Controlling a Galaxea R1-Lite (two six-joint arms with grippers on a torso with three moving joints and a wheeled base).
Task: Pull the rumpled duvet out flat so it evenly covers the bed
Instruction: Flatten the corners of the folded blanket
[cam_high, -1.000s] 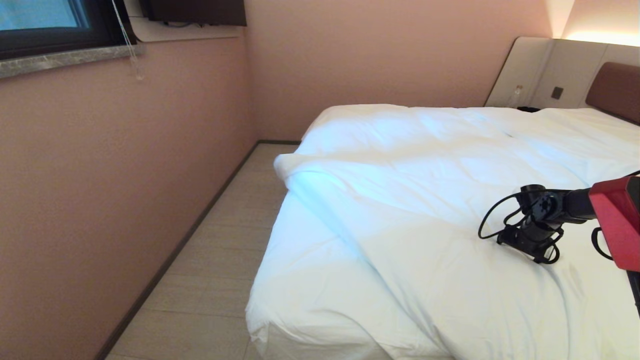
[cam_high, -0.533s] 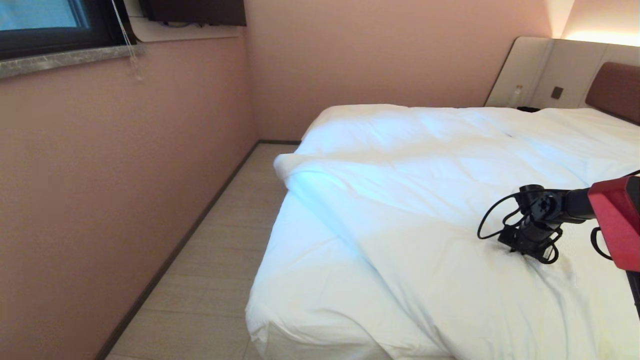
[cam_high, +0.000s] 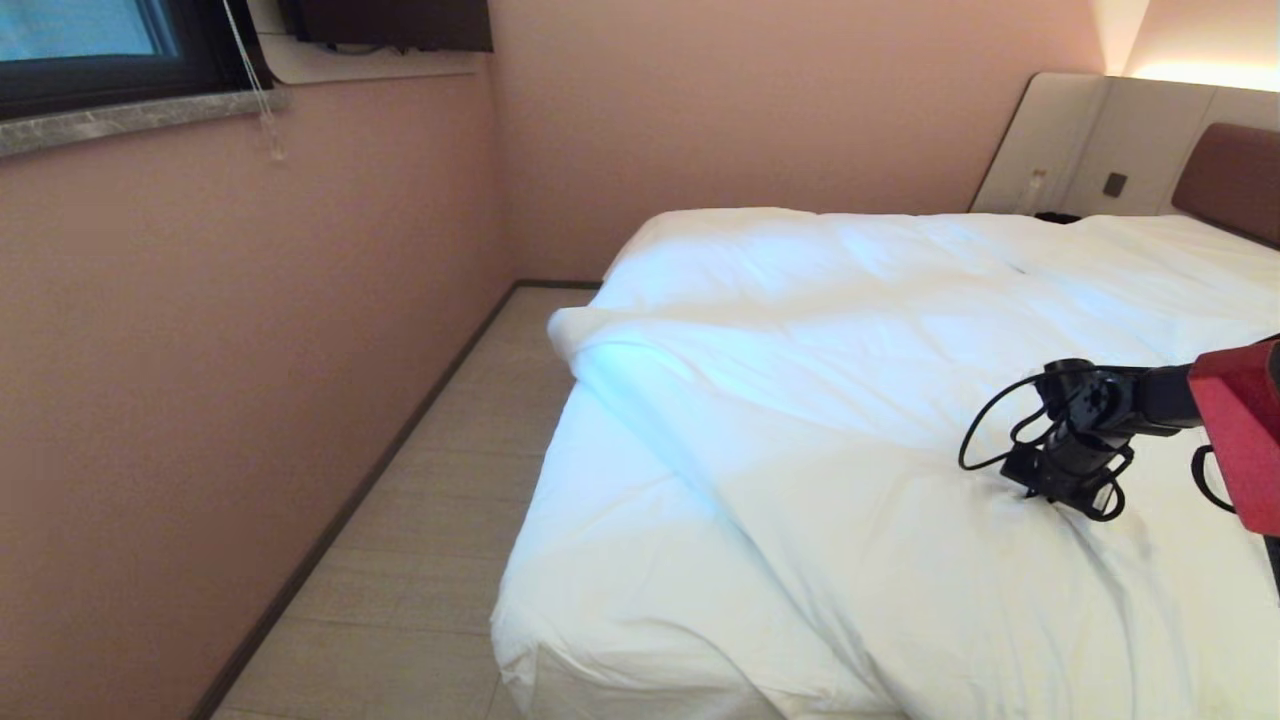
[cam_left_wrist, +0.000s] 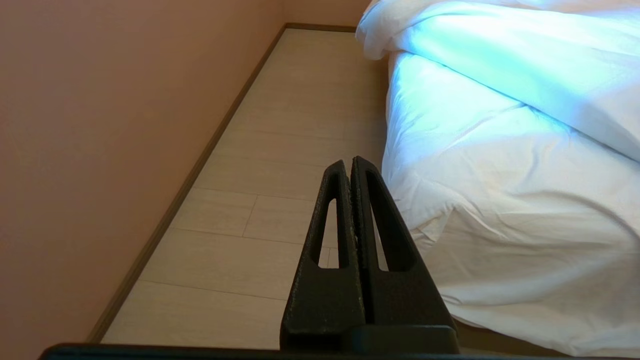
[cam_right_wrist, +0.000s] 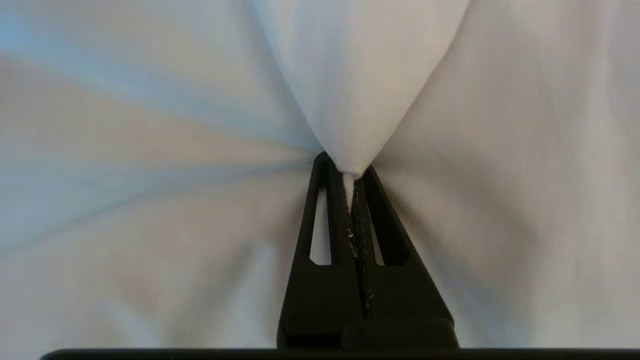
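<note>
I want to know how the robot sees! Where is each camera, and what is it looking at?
Head view: up on the robot's head, looking down across the bed and floor; the right arm reaches in, its right gripper pressed into the duvet.
Left wrist view: behind the shut left gripper, hanging beside the bed and facing along the floor.
Right wrist view: behind the right gripper, shut on a pinched fold of duvet.
Shared: head and left wrist views both show the duvet's folded-back edge.
</note>
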